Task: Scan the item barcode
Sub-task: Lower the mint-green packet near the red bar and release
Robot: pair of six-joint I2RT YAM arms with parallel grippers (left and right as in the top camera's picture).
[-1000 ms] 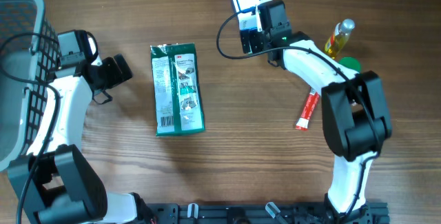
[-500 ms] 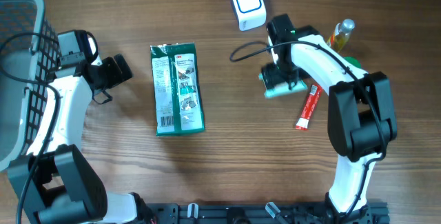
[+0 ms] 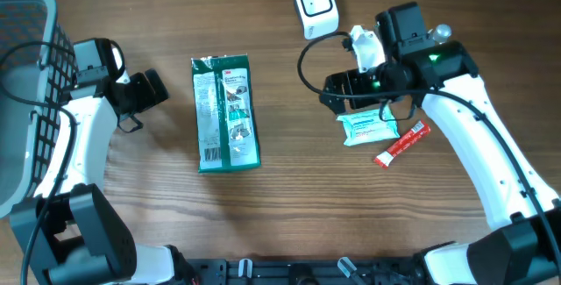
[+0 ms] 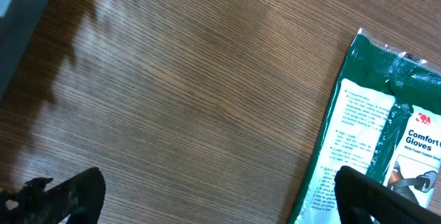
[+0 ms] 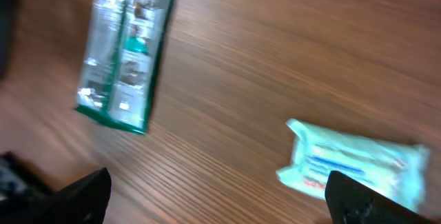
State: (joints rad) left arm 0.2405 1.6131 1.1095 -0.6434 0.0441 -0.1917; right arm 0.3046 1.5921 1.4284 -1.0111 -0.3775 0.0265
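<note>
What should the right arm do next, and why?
Probably shift the right gripper over the packet, lower, and close on it. The jaws stand open and empty, the packet lies flat on the table, off to one side of the gap in the wrist view, and the scanner sits apart from it.

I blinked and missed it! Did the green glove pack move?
No. The green glove pack lies in the same spot as before, left of the white scanner.
</note>
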